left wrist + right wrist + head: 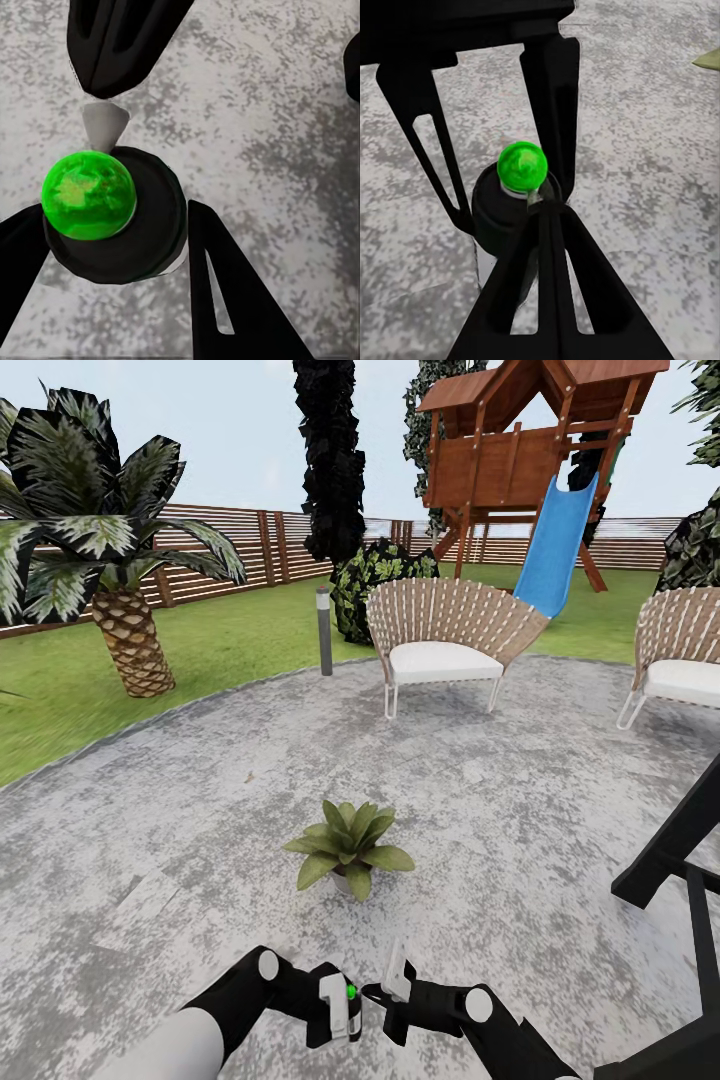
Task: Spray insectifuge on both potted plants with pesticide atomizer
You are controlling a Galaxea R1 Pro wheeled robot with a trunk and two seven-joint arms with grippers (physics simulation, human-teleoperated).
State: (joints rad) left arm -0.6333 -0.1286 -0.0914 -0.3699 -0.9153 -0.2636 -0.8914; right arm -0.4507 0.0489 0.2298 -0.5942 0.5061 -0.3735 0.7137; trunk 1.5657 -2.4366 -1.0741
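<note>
On the round grey patio (520, 780), one potted plant (348, 847) sits near the middle, just ahead of the left gripper (338, 1010), whose fingers clamp the pesticide atomizer (112, 214) with its green cap, while the right gripper (398, 988) stands beside it, state unclear.

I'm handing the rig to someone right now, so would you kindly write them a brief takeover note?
Left gripper: shut on the atomizer, black body with green ball top, held low in front of the trunk.
Right gripper: close beside the atomizer; whether its jaws are open or shut cannot be told.
One potted plant sits on the grey patio just ahead.
Done: atomizer picked up.
Left: spray this plant, then find and spray the second.
</note>
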